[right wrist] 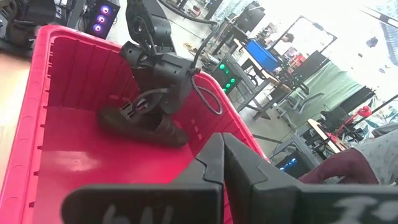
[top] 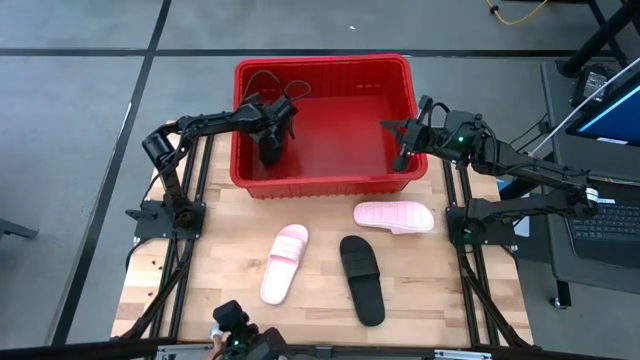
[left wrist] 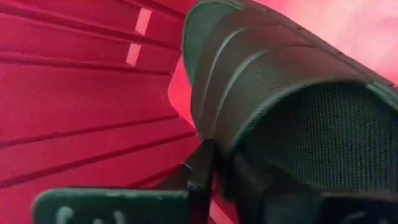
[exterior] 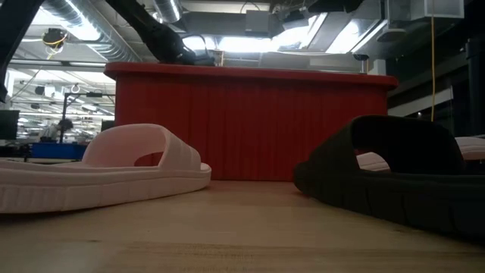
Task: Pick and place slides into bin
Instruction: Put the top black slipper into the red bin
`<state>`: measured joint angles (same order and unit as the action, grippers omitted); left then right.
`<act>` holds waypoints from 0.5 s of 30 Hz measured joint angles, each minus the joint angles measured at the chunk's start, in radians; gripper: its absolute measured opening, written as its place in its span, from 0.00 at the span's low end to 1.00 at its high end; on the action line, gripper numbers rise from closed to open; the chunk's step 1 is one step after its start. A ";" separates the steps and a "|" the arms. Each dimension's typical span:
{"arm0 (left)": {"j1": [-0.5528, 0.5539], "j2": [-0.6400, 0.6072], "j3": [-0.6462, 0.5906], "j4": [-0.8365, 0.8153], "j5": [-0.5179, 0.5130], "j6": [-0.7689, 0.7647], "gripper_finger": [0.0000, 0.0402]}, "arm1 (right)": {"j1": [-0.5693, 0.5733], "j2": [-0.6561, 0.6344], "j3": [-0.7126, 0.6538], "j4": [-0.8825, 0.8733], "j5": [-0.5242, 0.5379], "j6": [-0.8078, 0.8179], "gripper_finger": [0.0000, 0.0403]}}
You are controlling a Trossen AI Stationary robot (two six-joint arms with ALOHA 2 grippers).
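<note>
The left gripper is inside the large red ribbed plastic bin, clenched on a matte black slide sandal. The right gripper hovers at the bin's right rim with its fingers pressed together, holding nothing.

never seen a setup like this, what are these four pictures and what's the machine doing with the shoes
It is a two-armed robot at a wooden table, filmed by four cameras: one overhead, one at table height, one on each wrist. The left gripper is inside the red bin, shut on a black slide; its wrist camera shows that sandal close up. The right gripper hovers at the bin's right edge, shut and empty. On the table lie two pink slides and another black slide.
</note>
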<state>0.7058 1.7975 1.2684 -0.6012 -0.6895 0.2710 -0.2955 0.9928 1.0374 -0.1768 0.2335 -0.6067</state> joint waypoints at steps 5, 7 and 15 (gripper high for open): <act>0.001 0.001 -0.001 -0.002 -0.002 0.000 0.21 | 0.000 0.000 0.000 0.000 0.000 0.000 0.01; 0.001 0.001 -0.001 -0.001 -0.005 0.000 0.23 | 0.000 0.000 0.000 0.000 0.000 0.000 0.01; -0.014 0.001 0.009 -0.002 0.020 -0.052 0.30 | 0.000 0.000 0.000 -0.001 0.000 -0.002 0.01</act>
<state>0.6921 1.7981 1.2771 -0.6033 -0.6699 0.2189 -0.2951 0.9928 1.0374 -0.1776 0.2337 -0.6083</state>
